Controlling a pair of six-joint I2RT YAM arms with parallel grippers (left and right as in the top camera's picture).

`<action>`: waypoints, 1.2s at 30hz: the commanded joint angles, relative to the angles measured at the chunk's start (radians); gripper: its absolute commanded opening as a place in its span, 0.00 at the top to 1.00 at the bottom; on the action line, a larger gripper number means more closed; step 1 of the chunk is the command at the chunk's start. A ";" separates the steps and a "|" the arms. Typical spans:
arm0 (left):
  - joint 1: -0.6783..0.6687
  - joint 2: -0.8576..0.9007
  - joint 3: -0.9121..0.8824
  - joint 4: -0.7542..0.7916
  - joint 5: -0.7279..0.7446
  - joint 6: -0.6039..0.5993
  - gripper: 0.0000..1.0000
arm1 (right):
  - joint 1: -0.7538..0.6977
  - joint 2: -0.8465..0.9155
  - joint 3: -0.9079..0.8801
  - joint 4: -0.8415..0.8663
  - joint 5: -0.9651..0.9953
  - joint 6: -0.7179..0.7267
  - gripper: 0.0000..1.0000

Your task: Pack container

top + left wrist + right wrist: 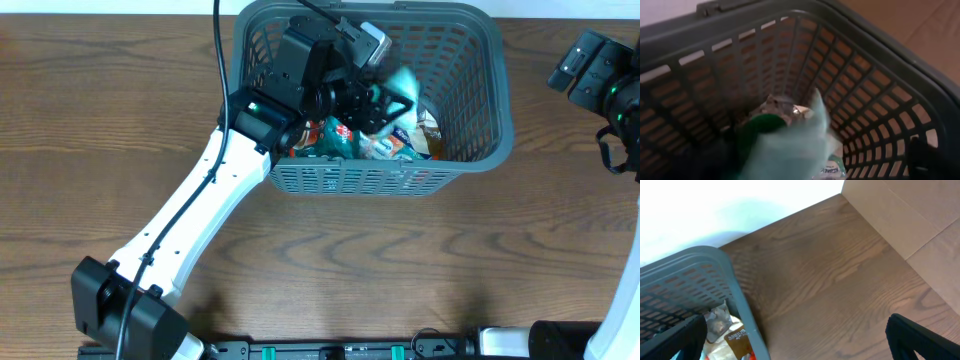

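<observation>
Our left fingers (932, 157) stand wide apart above the inside of the large dark grey plastic basket (360, 180) with slotted lattice sides. A blurred pale teal packet (790, 150) shows between them, and we cannot tell whether it touches either one. Beneath it we see several colourful packets (335, 138) lying on the basket floor. We find the basket on the brown wooden tabletop (420, 260), toward its far edge. Our right fingers (920, 337) are also spread wide, hovering over the tabletop just beside the basket's right corner.
</observation>
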 commanded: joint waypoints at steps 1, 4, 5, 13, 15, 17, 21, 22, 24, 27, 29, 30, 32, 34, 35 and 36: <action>-0.003 -0.006 0.008 0.019 0.014 0.007 0.02 | -0.008 0.002 0.002 -0.001 0.013 0.013 0.01; 0.000 -0.030 0.008 0.046 0.005 0.005 0.01 | -0.008 0.002 0.002 -0.001 0.013 0.013 0.01; 0.003 -0.042 0.008 0.050 -0.026 -0.009 0.01 | -0.008 0.002 0.002 -0.001 0.013 0.013 0.01; 0.121 -0.242 0.010 -0.061 -0.590 -0.053 0.01 | -0.008 0.002 0.002 -0.001 0.013 0.013 0.01; 0.178 -0.307 0.010 -0.127 -0.700 -0.053 0.02 | -0.008 0.002 0.002 -0.001 0.013 0.013 0.01; 0.238 -0.369 0.010 -0.198 -0.756 -0.053 0.01 | -0.008 0.002 0.002 -0.001 0.013 0.013 0.01; 0.338 -0.455 0.009 -0.307 -0.763 -0.053 0.01 | -0.008 0.002 0.002 -0.001 0.013 0.013 0.01; 0.355 -0.470 0.009 -0.327 -0.763 -0.053 0.02 | -0.008 0.002 0.002 -0.001 0.013 0.013 0.01; 0.381 -0.492 0.009 -0.362 -0.763 -0.053 0.01 | -0.008 0.002 0.002 -0.001 0.013 0.013 0.01; 0.397 -0.513 0.009 -0.379 -0.762 -0.053 0.01 | -0.008 0.002 0.002 -0.001 0.013 0.013 0.01; 0.397 -0.518 0.009 -0.387 -0.762 -0.053 0.01 | -0.008 0.002 0.002 -0.001 0.013 0.013 0.01; 0.397 -0.518 0.009 -0.391 -0.762 -0.053 0.01 | -0.008 0.002 0.002 -0.001 0.013 0.013 0.01; 0.397 -0.518 0.009 -0.397 -0.762 -0.053 0.01 | -0.008 0.002 0.002 -0.001 0.013 0.013 0.01; 0.397 -0.517 0.009 -0.400 -0.762 -0.053 0.01 | -0.008 0.002 0.002 -0.001 0.013 0.013 0.01; 0.397 -0.516 0.009 -0.400 -0.762 -0.053 0.01 | -0.008 0.002 0.002 -0.001 0.013 0.013 0.01; 0.397 -0.515 0.009 -0.399 -0.762 -0.053 0.01 | -0.008 0.002 0.002 -0.001 0.013 0.013 0.01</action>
